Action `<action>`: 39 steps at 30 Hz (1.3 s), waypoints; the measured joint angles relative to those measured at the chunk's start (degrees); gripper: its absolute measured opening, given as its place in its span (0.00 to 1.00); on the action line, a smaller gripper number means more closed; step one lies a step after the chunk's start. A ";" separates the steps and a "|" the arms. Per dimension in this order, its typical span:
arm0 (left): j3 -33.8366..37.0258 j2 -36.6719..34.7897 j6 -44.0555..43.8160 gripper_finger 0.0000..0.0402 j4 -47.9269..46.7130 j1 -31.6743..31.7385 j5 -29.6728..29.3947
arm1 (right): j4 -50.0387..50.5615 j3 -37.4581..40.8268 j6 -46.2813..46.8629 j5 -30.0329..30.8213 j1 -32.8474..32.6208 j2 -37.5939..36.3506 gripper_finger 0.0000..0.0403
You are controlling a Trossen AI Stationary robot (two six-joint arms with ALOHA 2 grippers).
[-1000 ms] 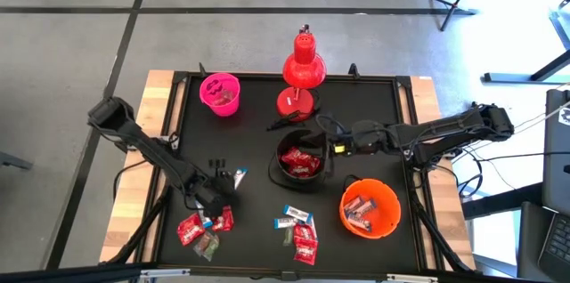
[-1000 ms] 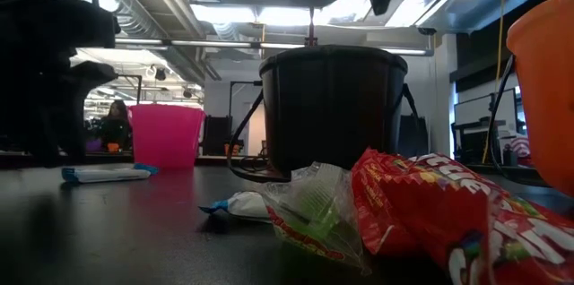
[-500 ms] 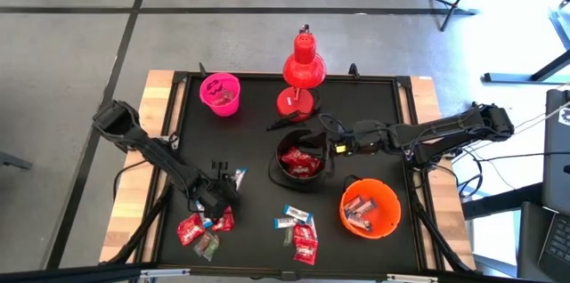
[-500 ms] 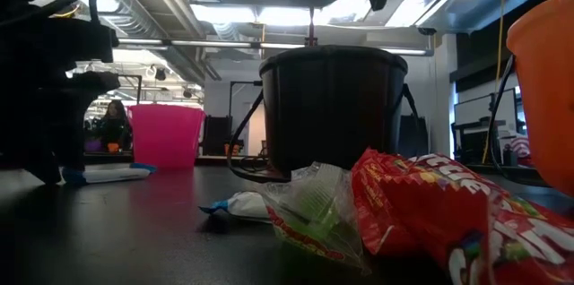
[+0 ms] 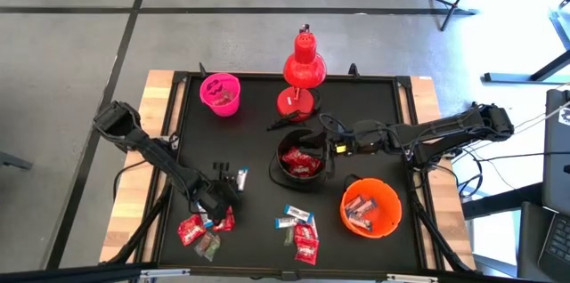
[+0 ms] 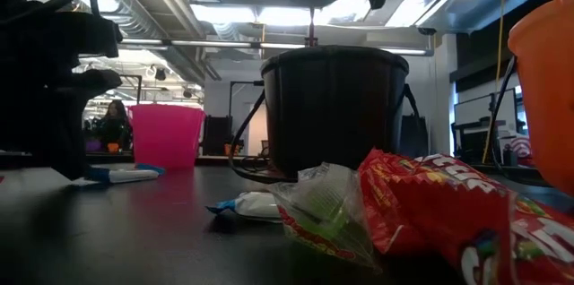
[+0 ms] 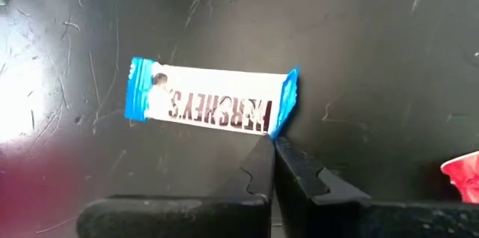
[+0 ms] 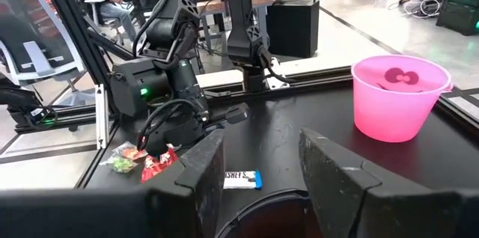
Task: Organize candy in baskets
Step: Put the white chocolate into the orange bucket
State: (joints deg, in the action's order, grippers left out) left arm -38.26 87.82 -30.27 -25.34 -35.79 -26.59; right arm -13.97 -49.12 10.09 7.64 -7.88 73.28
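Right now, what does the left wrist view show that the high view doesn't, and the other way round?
Only the left wrist view: the left hand is shut, its fingertips meeting at the blue end of the white-and-blue wrapped chocolate bar, which lies flat on the black table mat, and the bar's brown lettering.

Only the high view: the round pink plastic bucket, black bucket, orange bucket, red desk lamp and right hand over the black bucket.

Both: that bar and left hand.

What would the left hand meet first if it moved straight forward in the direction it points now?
Probably the flat white-and-blue wrapped chocolate bar. In the left wrist view the left hand, shut, has its fingertips right at the wrapper's blue end. Whether they already touch it is unclear.
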 joint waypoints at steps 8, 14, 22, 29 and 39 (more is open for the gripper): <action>-6.94 -0.01 2.60 0.00 -5.90 -0.15 -3.79 | 0.00 0.00 -0.04 -0.87 -0.02 0.00 0.42; -13.78 -0.05 6.97 0.00 -10.74 -0.15 -5.45 | -0.02 0.00 -0.48 -0.85 -0.02 0.00 0.42; -11.15 0.81 8.14 0.07 -6.03 1.02 2.28 | -0.07 0.00 -0.55 -0.85 -0.02 -0.02 0.42; -10.31 5.77 10.35 0.27 1.36 2.65 3.60 | -0.07 0.00 -0.53 -0.85 -0.02 -0.02 0.42; -10.42 10.60 9.83 0.40 1.30 3.66 0.68 | 0.36 0.00 -0.52 -0.85 -0.02 -0.02 0.42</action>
State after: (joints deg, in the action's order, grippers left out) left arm -48.69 98.42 -20.44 -24.04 -32.13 -25.91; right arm -13.61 -49.12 9.56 6.79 -7.90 73.25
